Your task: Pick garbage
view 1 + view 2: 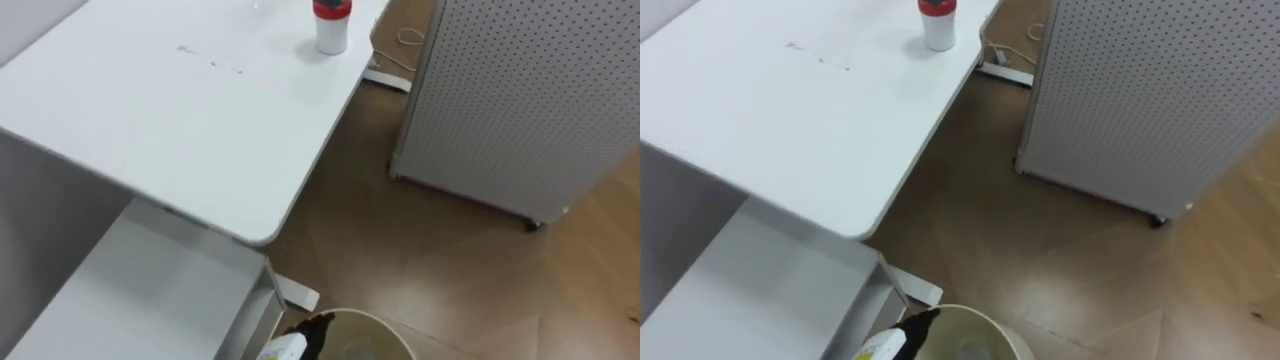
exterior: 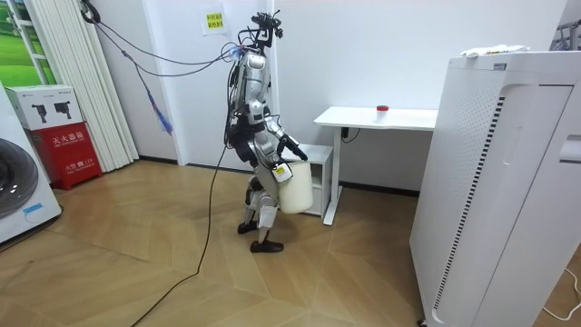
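A white table (image 1: 200, 130) is standing on a wooden floor (image 1: 400, 250). A small white bottle (image 1: 331, 30) with a red cap is sitting upright on the table, well away from its near rounded corner.

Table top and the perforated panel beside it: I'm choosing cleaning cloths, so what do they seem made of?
The table top looks like white laminate or painted board: smooth, faint sheen, thin rounded edge. The panel looks like white-painted sheet metal, possibly plastic: matt, with a regular grid of small punched holes.
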### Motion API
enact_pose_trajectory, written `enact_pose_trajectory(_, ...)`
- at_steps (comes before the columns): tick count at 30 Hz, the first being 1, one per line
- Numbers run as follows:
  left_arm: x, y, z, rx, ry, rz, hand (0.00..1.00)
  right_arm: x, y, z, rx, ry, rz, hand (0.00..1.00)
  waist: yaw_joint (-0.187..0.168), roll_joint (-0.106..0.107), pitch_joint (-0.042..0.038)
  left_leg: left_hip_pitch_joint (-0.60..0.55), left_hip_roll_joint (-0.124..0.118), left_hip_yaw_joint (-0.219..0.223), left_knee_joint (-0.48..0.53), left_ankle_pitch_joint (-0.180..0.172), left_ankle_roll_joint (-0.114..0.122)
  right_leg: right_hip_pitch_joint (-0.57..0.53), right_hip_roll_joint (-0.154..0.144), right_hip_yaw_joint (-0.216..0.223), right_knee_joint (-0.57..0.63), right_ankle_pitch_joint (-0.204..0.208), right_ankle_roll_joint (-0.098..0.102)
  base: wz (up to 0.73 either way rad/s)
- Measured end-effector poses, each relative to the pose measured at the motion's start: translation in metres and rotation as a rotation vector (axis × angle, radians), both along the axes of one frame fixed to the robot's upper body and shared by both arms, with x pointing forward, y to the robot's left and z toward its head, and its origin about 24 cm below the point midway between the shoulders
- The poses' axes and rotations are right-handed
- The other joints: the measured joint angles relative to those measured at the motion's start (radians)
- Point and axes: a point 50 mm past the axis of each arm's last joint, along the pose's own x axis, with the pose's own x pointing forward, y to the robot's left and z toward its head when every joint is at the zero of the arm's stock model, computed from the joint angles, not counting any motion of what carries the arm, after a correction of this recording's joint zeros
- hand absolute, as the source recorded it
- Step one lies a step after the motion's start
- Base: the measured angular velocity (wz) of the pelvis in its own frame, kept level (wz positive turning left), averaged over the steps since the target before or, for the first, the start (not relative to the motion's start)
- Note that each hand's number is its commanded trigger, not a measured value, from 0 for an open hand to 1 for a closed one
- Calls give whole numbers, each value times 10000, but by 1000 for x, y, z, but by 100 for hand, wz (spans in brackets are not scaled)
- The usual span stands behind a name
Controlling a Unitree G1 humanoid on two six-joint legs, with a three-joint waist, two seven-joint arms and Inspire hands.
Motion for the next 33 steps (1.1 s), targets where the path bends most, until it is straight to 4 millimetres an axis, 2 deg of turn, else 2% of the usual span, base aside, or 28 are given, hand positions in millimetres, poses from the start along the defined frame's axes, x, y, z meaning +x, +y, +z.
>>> enact_pose_trajectory(5, -4, 3, 10, -541, -466, 9, 0, -10, -8, -3, 102, 223, -176, 100, 129, -50, -69, 1001, -157, -125, -614, 50, -83, 754, 227, 382, -412, 41, 58, -29)
enact_pose_trajectory(6, -4, 4, 12, -666, -585, 25, 0, -13, -9, -4, 110, 288, -226, 100, 123, -62, -165, 1119, -161, -181, -696, 58, -96, 869, 259, 397, -494, 49, 70, -14)
enact_pose_trajectory(7, -4, 4, 13, -688, -631, 12, 0, -15, -9, -4, 123, 317, -273, 100, 124, -76, -181, 1219, -167, -236, -729, 58, -96, 968, 271, 398, -506, 49, 70, -9)
enact_pose_trajectory(8, -5, 4, 14, -725, -686, 4, 0, -20, -10, -5, 144, 396, -372, 100, 126, -102, -268, 1464, -167, -270, -890, 70, -118, 1197, 319, 419, -637, 52, 74, -9)
enact_pose_trajectory(9, -8, 6, 15, -755, -763, -33, 0, -25, -11, -6, 172, 458, -462, 100, 114, -132, -306, 1788, -167, -273, -1103, 96, -158, 1472, 353, 429, -701, 57, 79, -9)
enact_pose_trajectory(12, -13, 5, 20, -932, -1003, -98, 0, -32, -13, -7, 243, 499, -712, 100, 97, -167, -371, 2298, -168, -267, -1423, 119, -194, 1904, 422, 455, -986, 59, 86, -7)
enact_pose_trajectory(14, -16, 4, 32, -1258, -1514, -214, 0, -38, -14, -8, 318, 519, -873, 100, 101, -193, -398, 2684, -161, -269, -1628, 129, -211, 2251, 504, 550, -1176, 85, 123, -10)
enact_pose_trajectory(21, -12, 5, 50, -1504, -2365, -555, 0, -49, -16, -11, 302, 723, -1135, 100, 100, -297, -402, 3524, -224, -201, -1971, 134, -217, 2873, 594, 867, -1360, 129, 197, -15)
enact_pose_trajectory(28, -3, 9, 69, -1798, -3239, -450, 0, -53, -19, -12, 132, 809, -1393, 100, -14, -295, -387, 3916, -321, -144, -2088, 129, -206, 3175, 595, 1098, -1507, 227, 321, -9)
enact_pose_trajectory(30, 3, 11, 75, -1873, -3581, -369, 0, -51, -18, -11, 136, 747, -1381, 100, -184, -264, -375, 3917, -341, 6, -2079, 120, -190, 3180, 604, 1188, -1504, 293, 365, -13)
enact_pose_trajectory(33, 9, 17, 83, -2047, -4189, 149, 0, -50, -19, -11, 134, 742, -1409, 100, -103, -263, -371, 3948, -328, 396, -2070, 112, -177, 3016, 710, 1444, -1519, 452, 367, -38)
